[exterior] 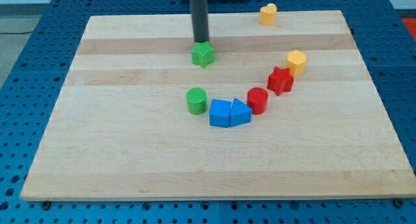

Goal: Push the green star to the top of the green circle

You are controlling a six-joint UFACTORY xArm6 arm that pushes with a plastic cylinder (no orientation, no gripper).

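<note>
The green star (203,54) lies on the wooden board, above the board's middle. The green circle (196,100), a short cylinder, stands below it, slightly to the view's left, with a clear gap between them. My tip (201,41) is right at the star's top edge, touching or nearly touching it. The dark rod rises from there out of the view's top.
A blue cube (220,113) and a blue triangle (240,112) sit just right of the green circle. A red cylinder (257,100), a red star (281,80) and a yellow hexagon (296,62) curve up to the right. A yellow block (268,13) sits at the board's top edge.
</note>
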